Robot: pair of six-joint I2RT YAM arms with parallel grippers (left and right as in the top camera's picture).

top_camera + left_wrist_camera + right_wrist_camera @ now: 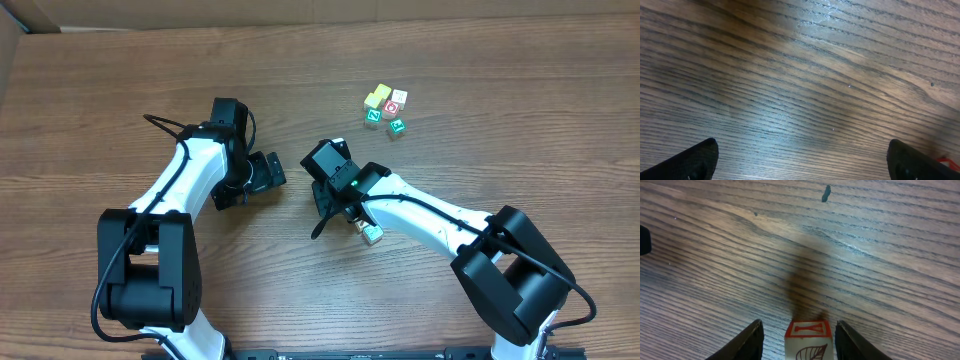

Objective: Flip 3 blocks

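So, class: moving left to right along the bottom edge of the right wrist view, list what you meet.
black gripper finger → wooden block with a red-edged top face → second black gripper finger

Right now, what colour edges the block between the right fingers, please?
Red, on the block; clearest in the right wrist view.

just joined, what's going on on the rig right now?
The right gripper is down at the table, fingers on either side of a red-edged letter block. A gap shows on at least one side, so the block isn't clamped. The left gripper is wide open over bare wood, holding nothing. Most of the other blocks sit clustered at the far side, away from both arms.
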